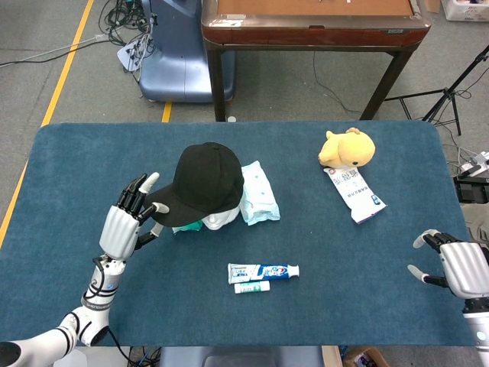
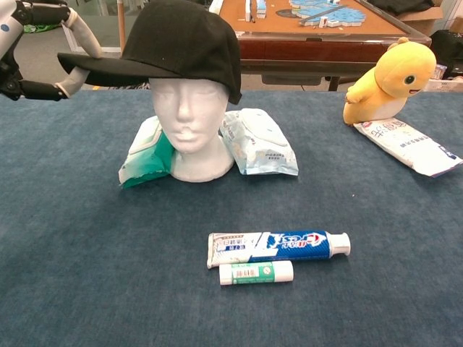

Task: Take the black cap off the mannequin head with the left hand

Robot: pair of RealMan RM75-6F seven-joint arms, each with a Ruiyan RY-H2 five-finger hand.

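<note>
The black cap (image 1: 205, 180) (image 2: 181, 40) sits raised and tilted on the white mannequin head (image 2: 189, 123) (image 1: 220, 220), baring the eyes, with its brim pointing left. My left hand (image 1: 124, 222) (image 2: 32, 50) pinches the brim's tip, one finger over it and the thumb under it, while the other fingers are spread. Only the fingers and part of the palm of that hand show in the chest view. My right hand (image 1: 458, 269) hangs near the table's front right corner, fingers apart and holding nothing.
Two wet-wipe packs (image 2: 257, 141) (image 2: 145, 155) lie on either side of the mannequin head. A toothpaste tube (image 2: 278, 246) and a small white tube (image 2: 257, 272) lie in front. A yellow plush (image 2: 383, 79) and a white packet (image 2: 409, 147) lie at the right. A brown table (image 1: 313, 23) stands behind.
</note>
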